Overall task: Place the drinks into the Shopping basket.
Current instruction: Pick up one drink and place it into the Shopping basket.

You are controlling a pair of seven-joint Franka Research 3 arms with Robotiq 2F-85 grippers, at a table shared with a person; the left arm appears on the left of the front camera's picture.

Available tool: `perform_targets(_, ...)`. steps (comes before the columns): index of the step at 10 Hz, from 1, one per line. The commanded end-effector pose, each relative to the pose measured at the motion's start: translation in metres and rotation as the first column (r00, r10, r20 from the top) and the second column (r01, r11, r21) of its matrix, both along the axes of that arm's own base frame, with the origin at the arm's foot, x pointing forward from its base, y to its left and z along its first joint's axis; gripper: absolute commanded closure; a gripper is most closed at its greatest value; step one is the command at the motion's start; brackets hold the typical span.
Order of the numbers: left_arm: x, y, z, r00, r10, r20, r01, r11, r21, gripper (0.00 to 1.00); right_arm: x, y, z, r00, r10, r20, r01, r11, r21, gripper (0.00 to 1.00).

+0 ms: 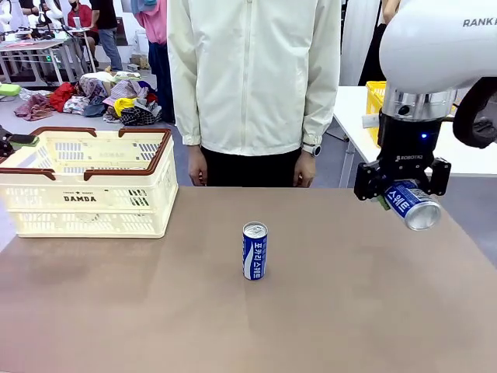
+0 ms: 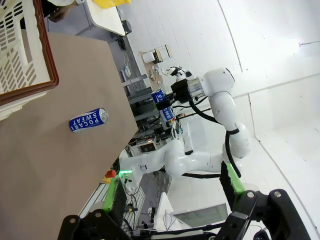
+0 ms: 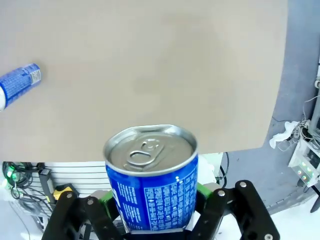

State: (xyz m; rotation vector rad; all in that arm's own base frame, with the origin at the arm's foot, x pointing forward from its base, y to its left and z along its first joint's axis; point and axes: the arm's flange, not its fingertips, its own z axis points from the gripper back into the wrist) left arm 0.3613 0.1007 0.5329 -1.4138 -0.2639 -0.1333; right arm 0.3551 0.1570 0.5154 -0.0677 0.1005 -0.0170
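One blue-and-white drink can (image 1: pixel 255 250) stands upright in the middle of the brown table (image 1: pixel 155 311). A second can (image 1: pixel 412 204) hangs tilted above the table's right side, with my right gripper (image 1: pixel 402 192) shut on it. In the right wrist view that held can (image 3: pixel 152 177) fills the lower middle, silver top facing out, and the standing can (image 3: pixel 19 83) shows at the far left. The cream Shopping basket (image 1: pixel 89 181) with brown rim sits at the table's far left. My left gripper (image 2: pixel 172 187) is open with nothing between its green-padded fingers, off the table's left side, and sees the standing can (image 2: pixel 88 120) and the basket's rim (image 2: pixel 42 65).
A person in a pale jacket (image 1: pixel 252 78) stands at the far edge behind the middle, hands (image 1: pixel 197 167) down at the sides. A white table with a yellow basket (image 1: pixel 376 97) stands behind on the right.
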Motion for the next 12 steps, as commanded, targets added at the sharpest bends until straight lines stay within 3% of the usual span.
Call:
perform_targets(1, -0.003, -0.001, 0.001, 1.0, -0.003, 0.009, 0.003, 1.0, -0.014, 0.0, 0.002, 0.009, -0.014, 0.999, 0.02, -0.031, -0.02, 1.0, 0.0, 1.0)
perform_targets(4, -0.003, -0.001, 0.001, 1.0, -0.003, 0.009, 0.003, 1.0, -0.014, 0.0, 0.001, 0.007, -0.013, 1.0, 0.014, -0.028, -0.014, 1.0, -0.011, 1.0)
perform_targets(5, -0.003, -0.001, 0.001, 1.0, -0.003, 0.009, 0.003, 1.0, -0.014, 0.0, 0.0, 0.011, -0.017, 0.993, -0.094, -0.07, 0.095, 0.996, 0.003, 1.0)
perform_targets(6, -0.003, -0.001, 0.001, 1.0, -0.003, 0.009, 0.003, 1.0, -0.014, 0.0, 0.008, 0.03, -0.009, 0.979, -0.194, -0.064, 0.195, 0.981, 0.004, 1.0)
perform_targets(7, -0.003, -0.001, 0.001, 1.0, -0.003, 0.009, 0.003, 1.0, -0.014, 0.0, 0.017, 0.062, 0.004, 0.957, -0.286, -0.054, 0.286, 0.958, -0.005, 1.0)
perform_targets(9, -0.003, -0.001, 0.001, 1.0, -0.003, 0.009, 0.003, 1.0, -0.014, 0.0, 0.034, 0.151, 0.031, 0.969, -0.248, 0.008, 0.248, 0.968, -0.048, 1.0)
perform_targets(12, -0.003, -0.001, 0.001, 1.0, -0.003, 0.009, 0.003, 1.0, -0.014, 0.0, 0.06, 0.297, 0.011, 0.955, -0.293, 0.042, 0.292, 0.956, 0.037, 1.0)
